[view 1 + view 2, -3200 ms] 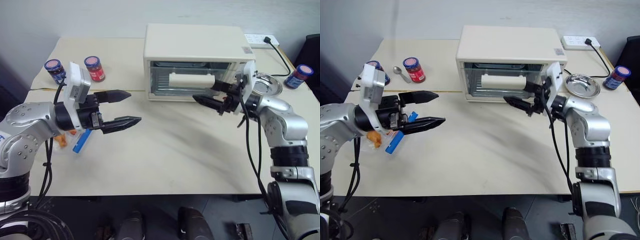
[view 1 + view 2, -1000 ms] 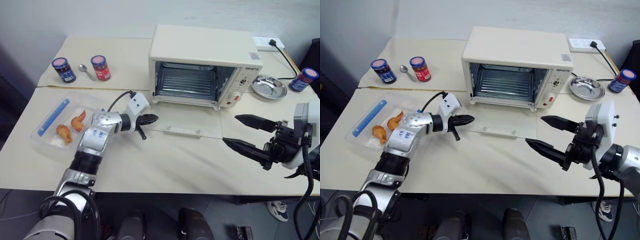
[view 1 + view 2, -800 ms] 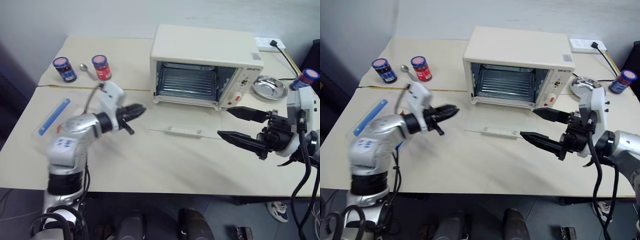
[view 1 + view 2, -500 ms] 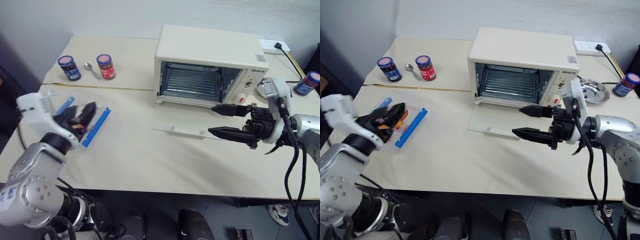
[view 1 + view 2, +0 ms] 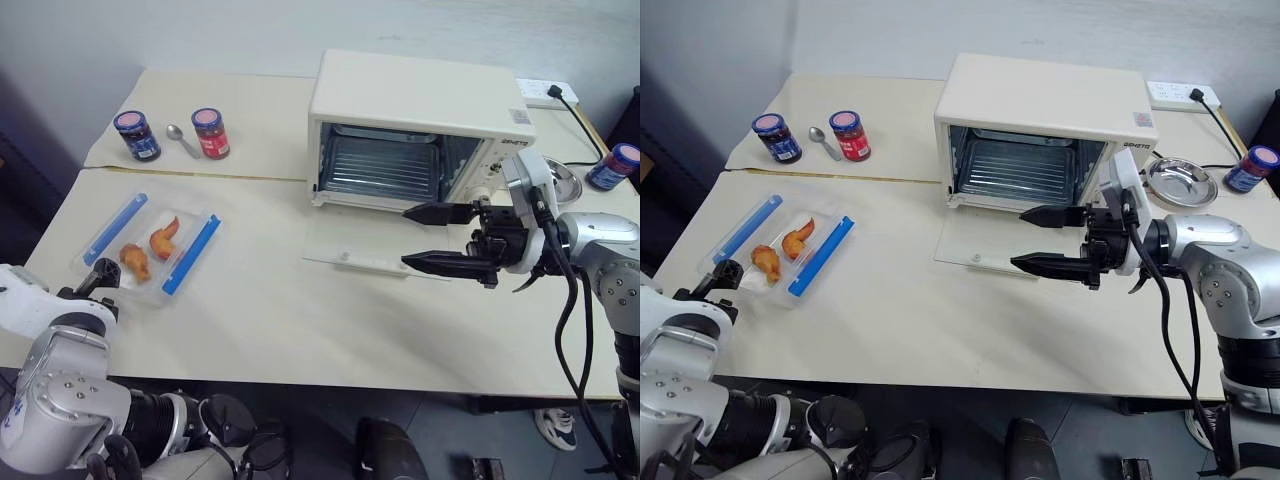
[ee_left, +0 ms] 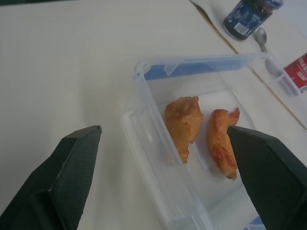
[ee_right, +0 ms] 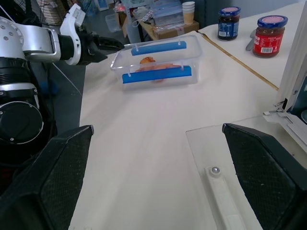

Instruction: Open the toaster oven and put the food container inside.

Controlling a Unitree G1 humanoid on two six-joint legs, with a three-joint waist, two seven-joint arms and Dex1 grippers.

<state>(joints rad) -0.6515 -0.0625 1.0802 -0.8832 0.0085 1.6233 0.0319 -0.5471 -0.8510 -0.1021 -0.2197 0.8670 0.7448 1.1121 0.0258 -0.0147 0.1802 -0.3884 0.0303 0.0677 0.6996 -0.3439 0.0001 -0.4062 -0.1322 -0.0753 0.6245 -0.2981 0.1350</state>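
Now food container [image 6: 192, 143] just ahead of left pincer [image 6: 163, 158], fingers apart, seemingly not touching.

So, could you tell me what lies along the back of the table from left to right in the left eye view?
Blue-lidded jar → spoon → red-labelled jar → toaster oven, its door down → steel dish → another blue-lidded jar.

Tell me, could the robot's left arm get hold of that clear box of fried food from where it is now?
Probably yes: the left gripper is open and aimed at the food container, close to its near edge.
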